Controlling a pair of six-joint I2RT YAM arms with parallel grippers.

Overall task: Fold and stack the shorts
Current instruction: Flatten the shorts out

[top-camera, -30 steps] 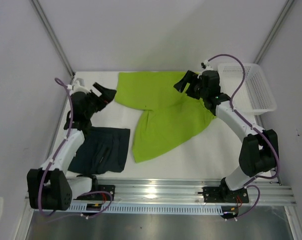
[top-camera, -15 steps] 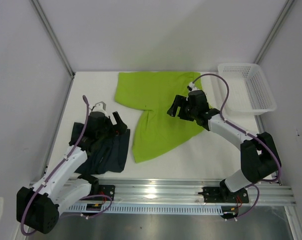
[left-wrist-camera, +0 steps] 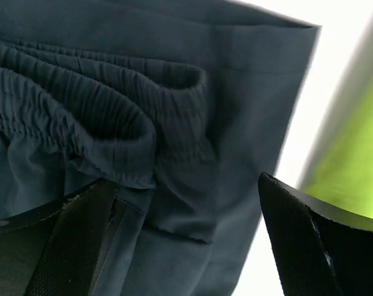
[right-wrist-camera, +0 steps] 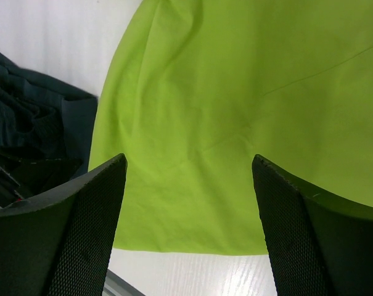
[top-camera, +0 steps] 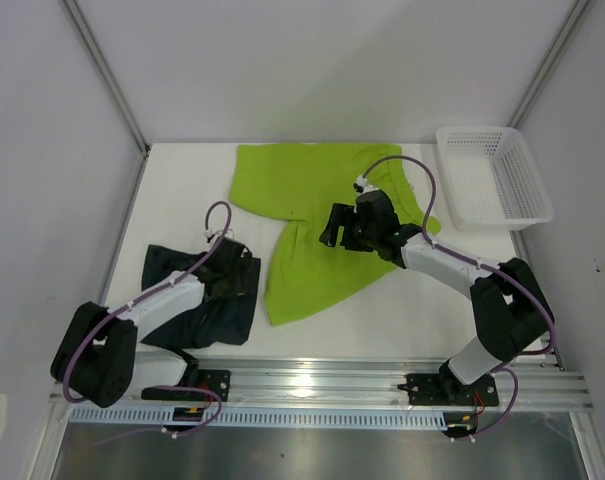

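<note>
Left gripper (left-wrist-camera: 183, 209), jaws spread wide, holds nothing over navy shorts (left-wrist-camera: 174, 117) (waistband bunched); right gripper (right-wrist-camera: 189, 185), jaws apart, empty above green shorts (right-wrist-camera: 235, 92)

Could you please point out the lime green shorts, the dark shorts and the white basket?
lime green shorts (top-camera: 282, 185): top view, far left fabric.
dark shorts (top-camera: 222, 320): top view, near right fabric.
white basket (top-camera: 492, 180): top view, mesh floor.
</note>
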